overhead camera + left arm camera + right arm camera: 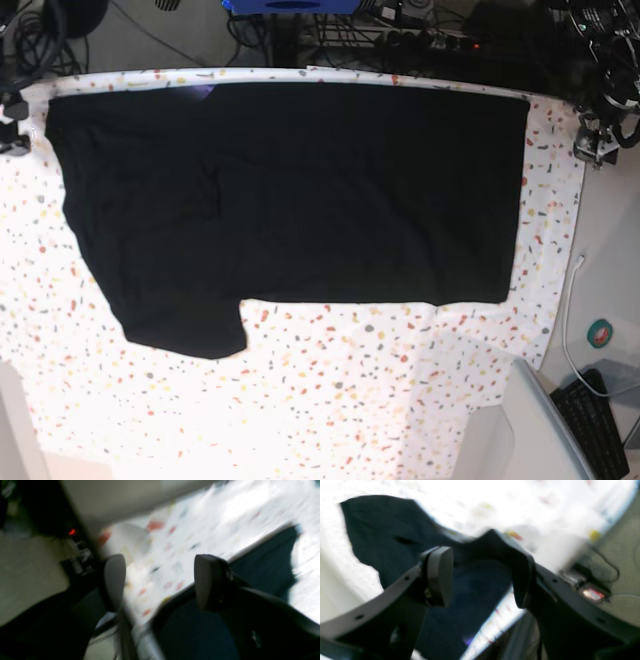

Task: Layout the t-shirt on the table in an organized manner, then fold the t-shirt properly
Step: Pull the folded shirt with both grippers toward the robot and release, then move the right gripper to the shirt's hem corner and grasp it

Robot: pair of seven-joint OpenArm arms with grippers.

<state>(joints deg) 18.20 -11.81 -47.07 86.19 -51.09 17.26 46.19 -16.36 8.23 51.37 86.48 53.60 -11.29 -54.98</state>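
The black t-shirt (290,190) lies spread flat on the speckled table (330,400), along the far edge, with one sleeve (180,320) pointing toward the near left. A faint purple spot (205,92) shows at its far edge. The left wrist view is blurred. My left gripper (162,582) is open above the table edge, with the shirt (265,562) under its right finger (207,580). My right gripper (480,580) is open with its jaws wide apart just above the shirt (385,535). Both grippers show at the far corners of the base view.
A plain white side surface (612,250) with a cable (568,310) lies to the right. A keyboard (597,420) sits at the near right. My grippers are at the far corners (12,125) (598,140). Cables and equipment (420,30) crowd the far edge.
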